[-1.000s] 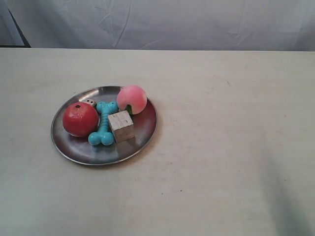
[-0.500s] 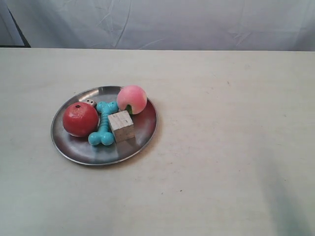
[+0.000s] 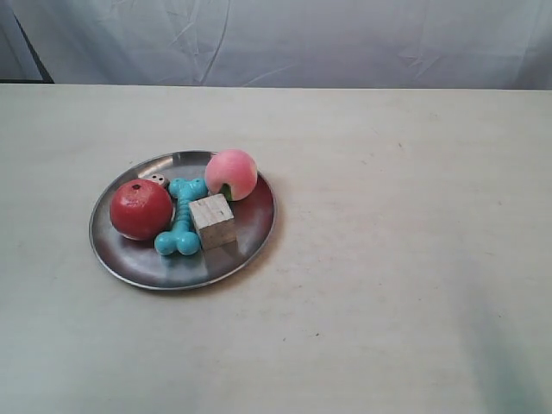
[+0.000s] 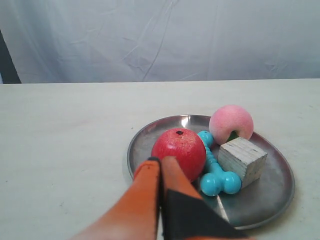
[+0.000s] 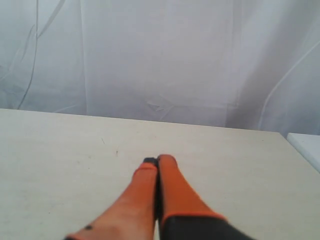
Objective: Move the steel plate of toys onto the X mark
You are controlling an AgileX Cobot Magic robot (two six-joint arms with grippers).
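Note:
The steel plate (image 3: 147, 259) lies on the pale table left of centre in the exterior view. On it sit a red ball (image 3: 140, 210), a pink ball (image 3: 231, 173), a turquoise bone (image 3: 181, 220), a wooden cube (image 3: 213, 221) and a white die (image 3: 158, 180). Neither arm shows in the exterior view. My left gripper (image 4: 161, 160) is shut and empty, its tips well back from the plate (image 4: 265, 195) and high above the table. Over bare table, my right gripper (image 5: 157, 160) is shut and empty. I cannot make out the X mark.
A grey cloth backdrop (image 3: 302, 43) hangs behind the table's far edge. A dark strip (image 3: 26, 52) stands at the exterior view's top left. A white surface (image 5: 306, 145) adjoins the table in the right wrist view.

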